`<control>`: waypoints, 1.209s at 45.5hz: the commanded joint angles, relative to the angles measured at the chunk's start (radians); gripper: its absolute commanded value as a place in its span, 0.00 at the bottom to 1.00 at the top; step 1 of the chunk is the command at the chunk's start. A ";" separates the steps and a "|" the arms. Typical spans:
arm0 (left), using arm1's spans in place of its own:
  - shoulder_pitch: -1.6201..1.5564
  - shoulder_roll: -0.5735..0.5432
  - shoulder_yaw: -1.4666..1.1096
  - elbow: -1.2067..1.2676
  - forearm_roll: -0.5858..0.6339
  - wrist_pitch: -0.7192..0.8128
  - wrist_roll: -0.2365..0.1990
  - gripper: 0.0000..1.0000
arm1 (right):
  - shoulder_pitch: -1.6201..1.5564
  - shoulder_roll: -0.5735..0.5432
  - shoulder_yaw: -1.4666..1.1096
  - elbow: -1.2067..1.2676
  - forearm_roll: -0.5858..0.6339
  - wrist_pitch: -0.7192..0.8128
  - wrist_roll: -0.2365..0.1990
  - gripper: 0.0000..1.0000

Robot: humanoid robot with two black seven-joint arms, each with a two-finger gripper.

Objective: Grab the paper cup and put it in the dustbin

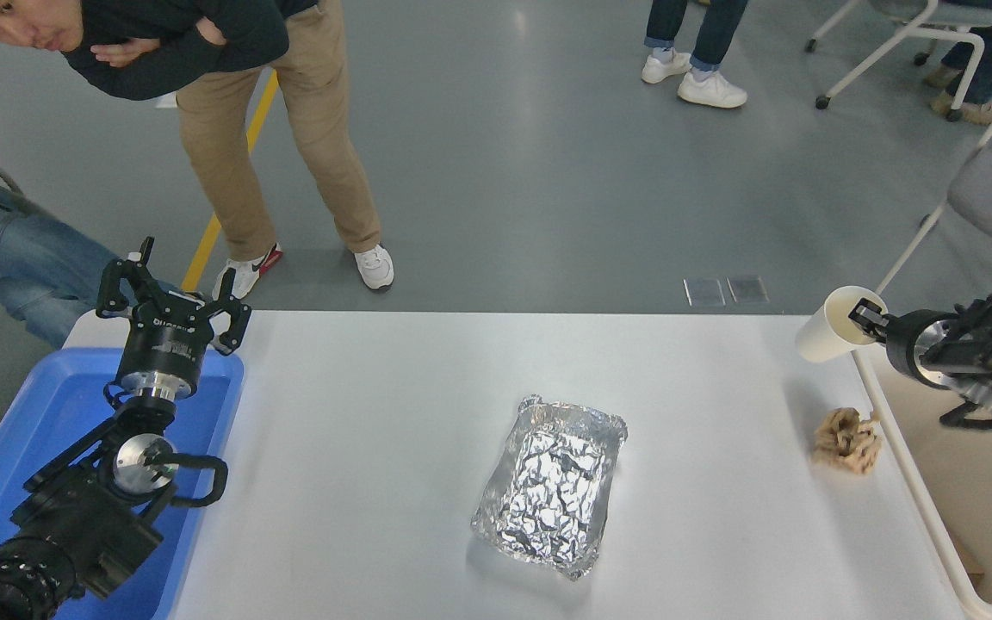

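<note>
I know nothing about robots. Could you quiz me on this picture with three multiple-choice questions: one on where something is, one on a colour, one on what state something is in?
1. Where is the crumpled brown paper wad?
A. inside the foil tray
B. on the table near its right edge
C. in the blue tray

2. What colour is the tray under the parked left arm?
A. blue
B. green
C. red

3. What is happening with the paper cup?
A. it lies flattened on the table
B. it stands inside the foil tray
C. it is held tilted in the air

Answers:
1 B: the wad sits on the table, apart from the foil tray.
2 A: the tray below the left pincer is blue.
3 C: the right pincer grips the paper cup by its rim, lifted beside the dustbin.
</note>
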 commanded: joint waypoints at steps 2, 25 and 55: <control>0.000 0.000 0.000 0.000 0.000 0.000 0.000 0.99 | 0.317 -0.138 -0.043 0.084 -0.106 0.183 0.001 0.00; -0.001 0.000 0.000 0.000 0.000 0.000 0.000 0.99 | 0.472 -0.207 -0.096 0.092 -0.139 0.279 -0.001 0.00; 0.000 0.000 0.000 0.000 0.000 0.000 0.000 0.99 | -0.233 -0.182 -0.079 -0.385 0.350 0.088 -0.016 0.00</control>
